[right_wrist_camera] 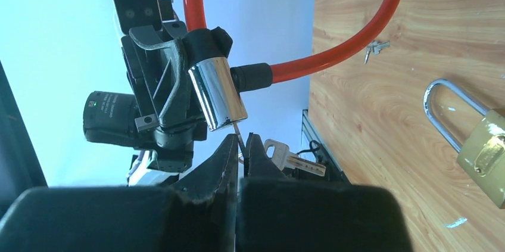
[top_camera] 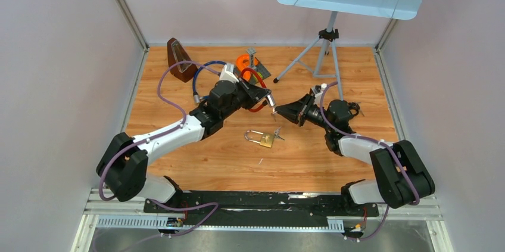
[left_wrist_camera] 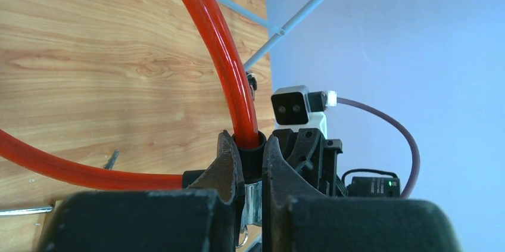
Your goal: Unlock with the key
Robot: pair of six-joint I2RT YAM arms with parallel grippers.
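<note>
At the center of the right wrist view we see the right pincer (right_wrist_camera: 240,148) closed on the key (right_wrist_camera: 237,131), its blade pointing up to the lower end of the tilted chrome lock cylinder (right_wrist_camera: 217,94), which the left pincer (left_wrist_camera: 250,148) clamps tight.

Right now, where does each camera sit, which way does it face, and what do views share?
Top external: above and behind the bases, looking down on the table; both arms show, left gripper and right gripper close together mid-table.
Left wrist: on the left arm, facing along its fingers clamped on the cable lock, toward the right arm.
Right wrist: on the right arm, facing past its fingers pinching the key, toward the left gripper.
Shared: both wrist views show the cable lock; top and right wrist show the brass padlock.
</note>
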